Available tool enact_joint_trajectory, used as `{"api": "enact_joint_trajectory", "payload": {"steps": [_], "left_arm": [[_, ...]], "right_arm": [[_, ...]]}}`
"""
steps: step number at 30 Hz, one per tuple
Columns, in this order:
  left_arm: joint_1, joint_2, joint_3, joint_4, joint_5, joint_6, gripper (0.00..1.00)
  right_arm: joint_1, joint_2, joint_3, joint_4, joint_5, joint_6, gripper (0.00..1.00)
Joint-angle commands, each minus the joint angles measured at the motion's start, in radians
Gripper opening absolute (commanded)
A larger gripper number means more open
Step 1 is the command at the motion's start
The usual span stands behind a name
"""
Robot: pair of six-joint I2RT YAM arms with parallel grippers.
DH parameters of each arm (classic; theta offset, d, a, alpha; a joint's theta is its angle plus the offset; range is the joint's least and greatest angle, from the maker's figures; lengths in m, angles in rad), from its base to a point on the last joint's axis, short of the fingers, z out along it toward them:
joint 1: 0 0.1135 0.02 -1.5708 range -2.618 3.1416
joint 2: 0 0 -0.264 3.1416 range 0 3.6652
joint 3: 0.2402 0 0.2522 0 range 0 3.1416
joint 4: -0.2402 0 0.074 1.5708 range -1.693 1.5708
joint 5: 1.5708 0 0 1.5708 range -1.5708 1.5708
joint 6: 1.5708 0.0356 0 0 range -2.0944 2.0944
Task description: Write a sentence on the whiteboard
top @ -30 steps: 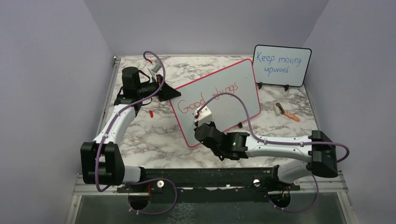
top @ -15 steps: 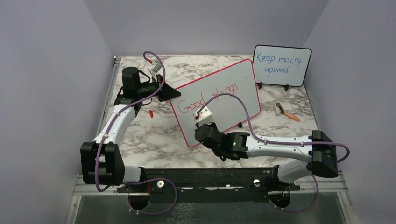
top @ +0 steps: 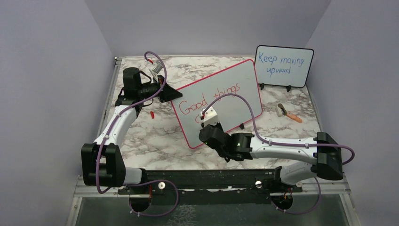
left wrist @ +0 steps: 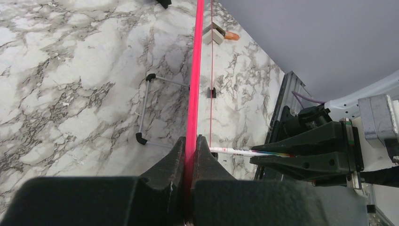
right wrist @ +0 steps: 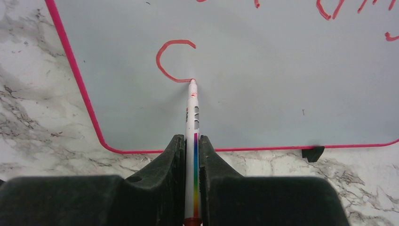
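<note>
- The left gripper pinches the whiteboard by its thin pink-red frame. Its jaws are pressed onto the edge, apparently to steady the tilted panel against writing pressure.
- The right gripper is clamped on a slim white marker with a rainbow-striped barrel. The tip touches the glossy board straight ahead of the fingers.
- The sentence reads "Good things" in red above the tip. A curved "C" ends at the tip, so the second line looks barely begun.
- The board stands on small black feet on the marble-patterned table, below the marker.
</note>
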Motion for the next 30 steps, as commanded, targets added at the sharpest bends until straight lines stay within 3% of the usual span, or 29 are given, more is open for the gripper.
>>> {"api": "enact_joint_trajectory", "payload": {"steps": [1,14,30], "left_arm": [[-0.008,0.025,-0.027,-0.05,-0.105,0.061,0.0],[-0.008,0.028,-0.026,-0.052,-0.108,0.062,0.0],[-0.007,0.033,-0.023,-0.054,-0.105,0.064,0.0]], "right_arm": [[-0.029,-0.021,-0.028,0.025,0.08,0.013,0.01],[-0.052,-0.119,-0.064,0.12,0.004,-0.026,0.01],[-0.082,-0.08,-0.053,0.138,-0.033,-0.034,0.01]]}}
